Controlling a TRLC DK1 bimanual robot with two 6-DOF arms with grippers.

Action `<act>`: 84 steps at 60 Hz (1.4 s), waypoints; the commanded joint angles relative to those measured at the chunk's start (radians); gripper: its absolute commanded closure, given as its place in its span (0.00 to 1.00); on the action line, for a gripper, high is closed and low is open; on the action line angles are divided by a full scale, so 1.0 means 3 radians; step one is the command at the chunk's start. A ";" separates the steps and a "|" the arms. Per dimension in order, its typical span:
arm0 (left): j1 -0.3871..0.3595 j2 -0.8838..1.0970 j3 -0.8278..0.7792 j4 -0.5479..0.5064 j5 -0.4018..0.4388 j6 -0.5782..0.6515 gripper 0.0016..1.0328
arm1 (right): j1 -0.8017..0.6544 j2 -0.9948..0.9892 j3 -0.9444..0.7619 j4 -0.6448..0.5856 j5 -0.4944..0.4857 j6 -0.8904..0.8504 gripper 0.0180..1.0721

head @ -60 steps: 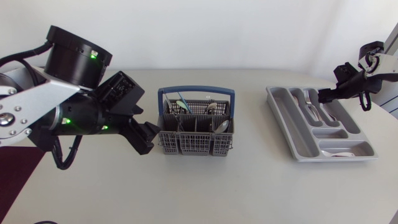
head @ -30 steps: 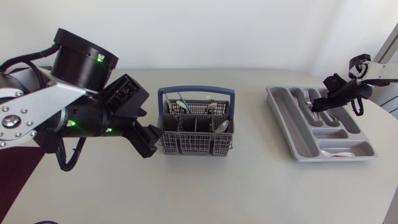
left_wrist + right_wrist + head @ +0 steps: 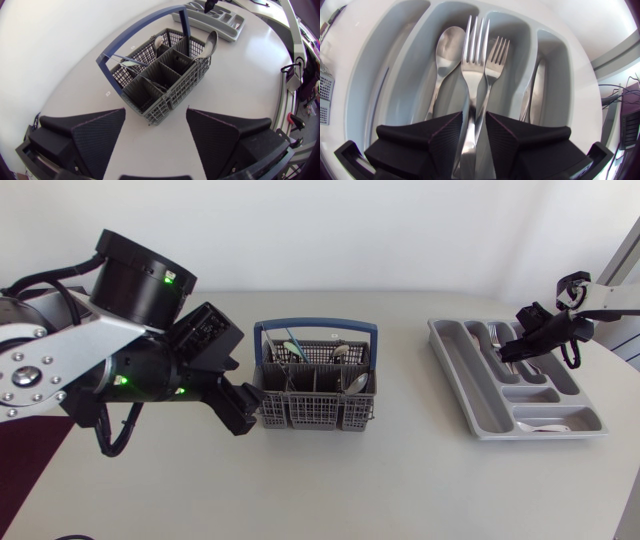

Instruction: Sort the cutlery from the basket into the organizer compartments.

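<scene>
The grey mesh basket [image 3: 316, 385] with its blue handle stands mid-table and holds several spoons, one of them [image 3: 210, 42] leaning out of a corner pocket. My left gripper [image 3: 240, 405] is open just beside the basket's left end; in the left wrist view the basket [image 3: 165, 75] lies ahead of the gripper [image 3: 156, 112]. The grey organizer [image 3: 470, 395] lies at the right. Low over its far compartments, my right gripper [image 3: 512, 348] is shut on a fork [image 3: 474, 50], fingers [image 3: 445, 140] pressing its handle from both sides. A second fork [image 3: 495, 55] and a spoon [image 3: 449, 45] lie beneath.
Another piece of cutlery [image 3: 530, 95] lies in the compartment beside the forks. A spoon [image 3: 545, 425] rests in the organizer's short near compartment. The organizer's leftmost long compartment [image 3: 455, 350] looks bare. Open tabletop lies between basket and organizer.
My right gripper has come down over the organizer and narrowed its fingers onto the fork handle. The left arm has crept slightly closer to the basket, still open.
</scene>
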State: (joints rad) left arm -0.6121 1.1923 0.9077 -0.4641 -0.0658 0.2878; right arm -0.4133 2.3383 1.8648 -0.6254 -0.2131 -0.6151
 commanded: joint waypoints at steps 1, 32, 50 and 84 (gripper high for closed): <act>-0.0015 0.0034 -0.0060 0.0018 -0.0026 -0.0049 0.19 | 0.0028 0.0106 0.0037 -0.0042 -0.0016 -0.0092 0.74; -0.0020 0.0019 -0.0075 0.0018 -0.0026 -0.0049 0.19 | 0.0023 0.0004 -0.0101 0.0034 -0.0062 -0.0087 0.85; -0.0031 0.0019 -0.0070 0.0018 -0.0031 -0.0054 0.19 | 0.0013 -0.0027 -0.0188 0.0070 -0.0103 -0.0097 0.88; -0.0051 0.0024 -0.0070 0.0018 -0.0031 -0.0059 0.19 | -0.0115 -0.0088 -0.0106 0.0101 -0.0139 -0.0031 0.88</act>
State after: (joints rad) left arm -0.6186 1.1923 0.9077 -0.4633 -0.0658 0.2874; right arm -0.4290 2.3360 1.8351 -0.5961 -0.2489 -0.6289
